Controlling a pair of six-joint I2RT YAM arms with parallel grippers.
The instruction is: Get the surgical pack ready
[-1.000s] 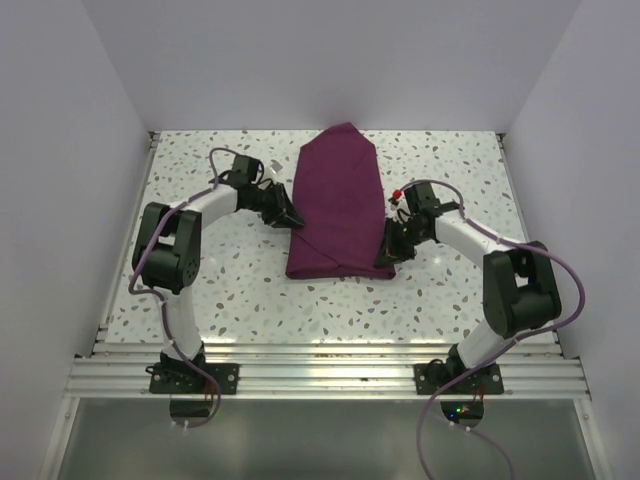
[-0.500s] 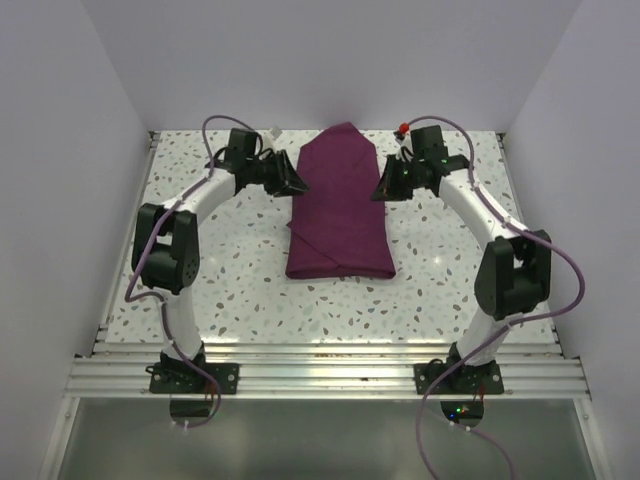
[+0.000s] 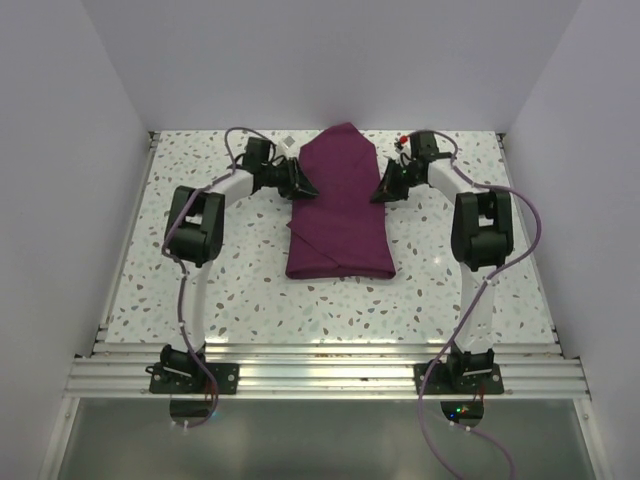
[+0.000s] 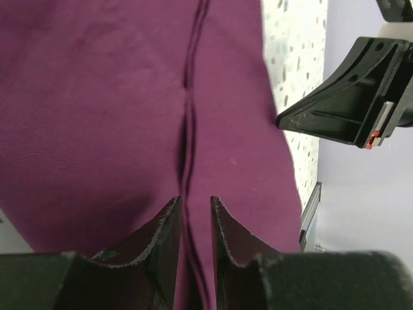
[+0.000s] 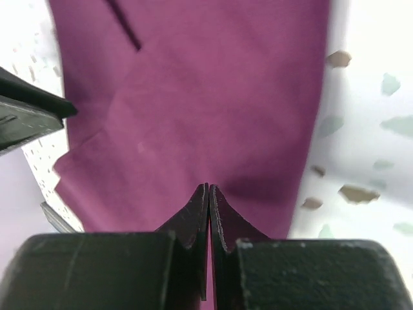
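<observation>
**Flanked on both sides near the far end**

From above: shows the surgical pack [image 3: 340, 215] folded long at mid-table [image 3: 200, 290], pointed end far. Puts the left gripper [image 3: 303, 187] at its left edge and the right gripper [image 3: 383, 190] at its right.

Left wrist: shows fingers a narrow slit apart over a fold seam.

Right wrist: shows tips pressed together above the cloth.

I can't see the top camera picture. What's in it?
A folded purple cloth lies on a speckled table. The left gripper and right gripper sit at its far sides, one on each.
</observation>
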